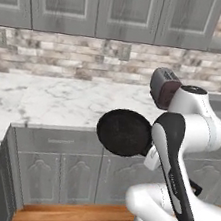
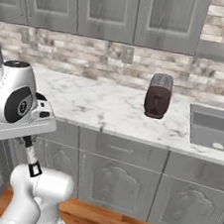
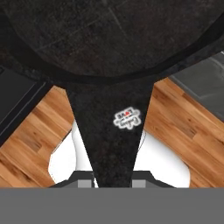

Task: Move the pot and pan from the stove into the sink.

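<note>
Fingers (image 3: 85, 178) are clamped tight on the pan (image 1: 124, 133) handle, so keep it level swinging right toward the sink (image 2: 213, 128).

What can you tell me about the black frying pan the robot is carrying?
The pan is round, shallow and black, with a dull, slightly speckled surface like dark metal. It hangs in the air in front of the grey lower cabinets, tipped so its round face looks toward the left base camera. In the hand view, its handle widens toward the bowl and has a small white sticker. The hand is shut on that handle, with wooden floor below. Nothing else touches the pan.
</note>
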